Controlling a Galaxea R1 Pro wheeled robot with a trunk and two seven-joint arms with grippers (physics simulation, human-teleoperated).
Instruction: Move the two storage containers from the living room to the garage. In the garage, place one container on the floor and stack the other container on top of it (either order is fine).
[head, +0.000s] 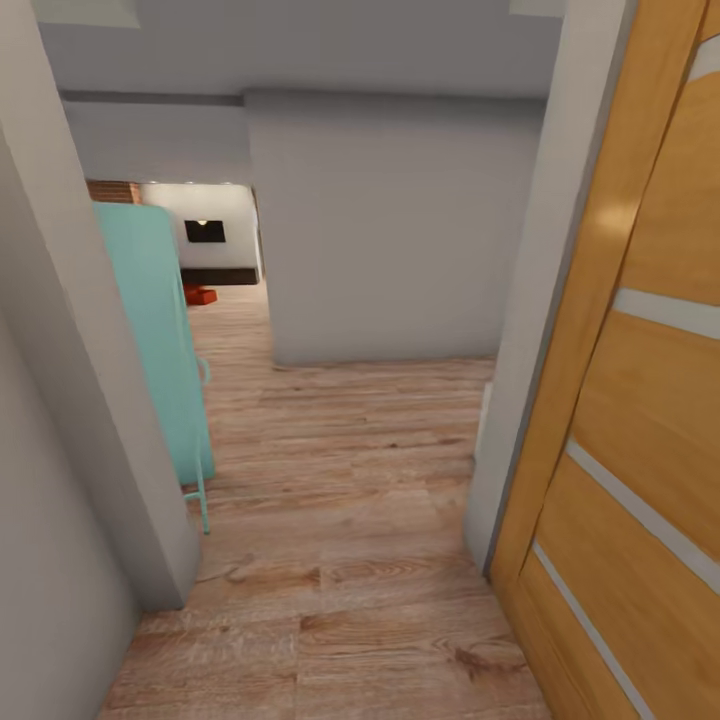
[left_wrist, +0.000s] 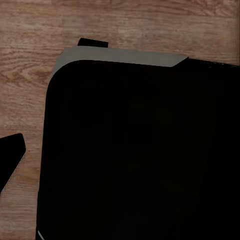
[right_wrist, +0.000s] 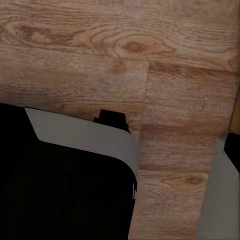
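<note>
Clear plank floor (head: 340, 560) between door (head: 640, 420), wall (head: 70, 420)

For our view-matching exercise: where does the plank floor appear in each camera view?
Head: plank floor spans the lower middle, running into the distance.
Left wrist: it borders two sides of the black base.
Right wrist: it fills the picture beyond that base's grey-edged corner.
Shared landmark: the base, in both wrist views.

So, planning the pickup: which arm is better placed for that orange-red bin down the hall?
Left, marginally: the storage container lies far off, left of centre, past the teal unit. Neither arm reaches yet; drive closer first.
</note>
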